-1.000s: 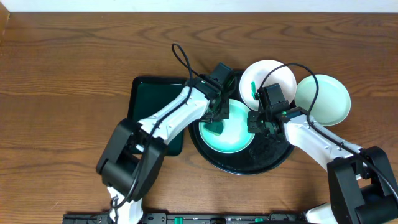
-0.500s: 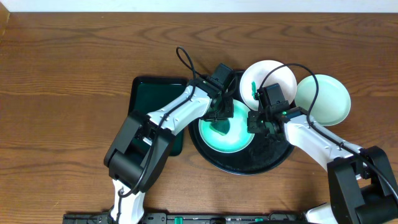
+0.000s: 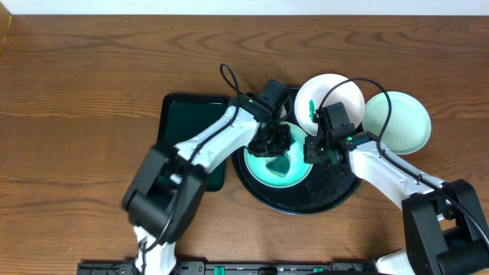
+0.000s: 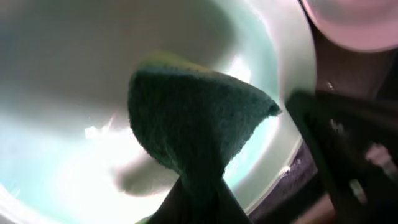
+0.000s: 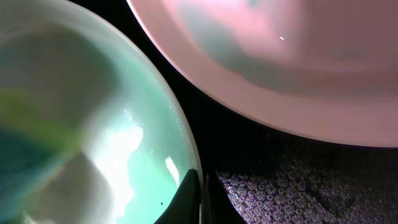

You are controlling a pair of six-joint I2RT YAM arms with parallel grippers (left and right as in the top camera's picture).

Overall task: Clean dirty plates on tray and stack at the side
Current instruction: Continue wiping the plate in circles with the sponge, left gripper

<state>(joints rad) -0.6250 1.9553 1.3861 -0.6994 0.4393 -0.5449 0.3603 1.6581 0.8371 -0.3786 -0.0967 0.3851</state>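
Two robot arms meet over a mint plate on a round black tray

A mint plate (image 3: 267,169) lies on the left half of the black tray (image 3: 336,195), which sits mid-counter. The left gripper (image 3: 273,147) points down over the plate, its jaws closed on a dark green cloth (image 4: 193,130) that hangs onto the plate's surface. The left arm stretches diagonally from the near left edge, crossing a corner of the rectangular green tray (image 3: 183,122), with its wrist bent downward. The right gripper (image 3: 313,149) is pinched tight on the mint plate's right rim. Its arm reaches in from the near right corner, with the forearm low over the tray's right side. A white plate (image 3: 336,95) with a green smear rests at the tray's far rim. A pale plate (image 3: 401,122) sits just right of it on the wooden counter (image 3: 76,92)
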